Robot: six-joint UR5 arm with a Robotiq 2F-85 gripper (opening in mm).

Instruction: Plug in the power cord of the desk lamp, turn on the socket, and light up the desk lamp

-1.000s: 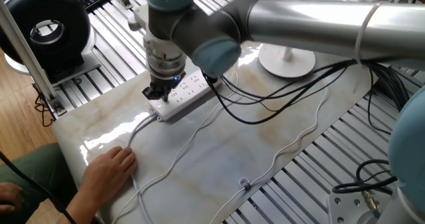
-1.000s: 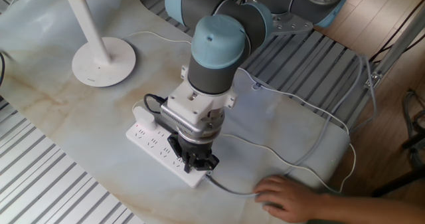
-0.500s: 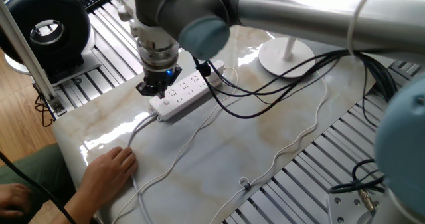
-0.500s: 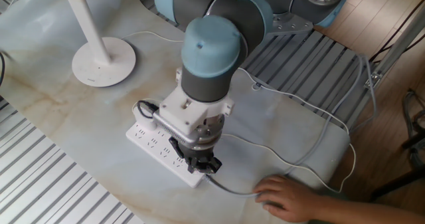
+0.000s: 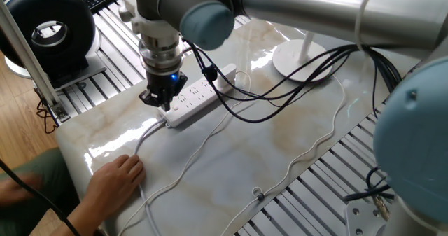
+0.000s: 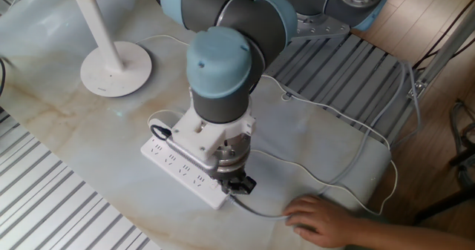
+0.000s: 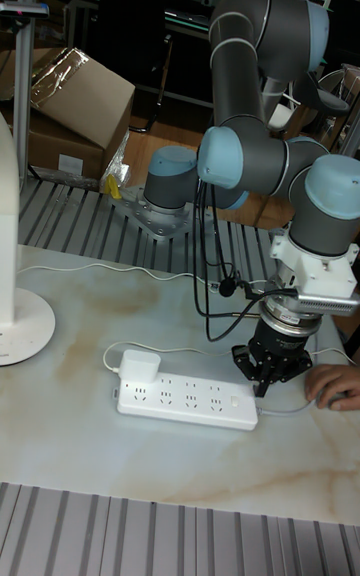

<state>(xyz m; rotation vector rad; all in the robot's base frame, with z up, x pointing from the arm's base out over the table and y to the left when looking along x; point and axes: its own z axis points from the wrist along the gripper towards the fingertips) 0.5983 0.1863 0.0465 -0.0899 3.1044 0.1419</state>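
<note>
The lamp (image 7: 20, 321) is standing at the left of the table (image 7: 180, 481), well apart from the claw. The power strip (image 7: 187, 399) is lying flat in the middle, with the cord's plug (image 7: 139, 368) sitting in its left end. The claw (image 7: 262, 368) is hovering just over the strip's right end, fingers close together and holding nothing. A person's hand (image 7: 335, 386) is resting on the table just right of the claw.

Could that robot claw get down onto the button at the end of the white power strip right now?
Probably yes: the gripper hangs just over that end of the socket, nothing between them, and the person's hand rests off to the side.
</note>
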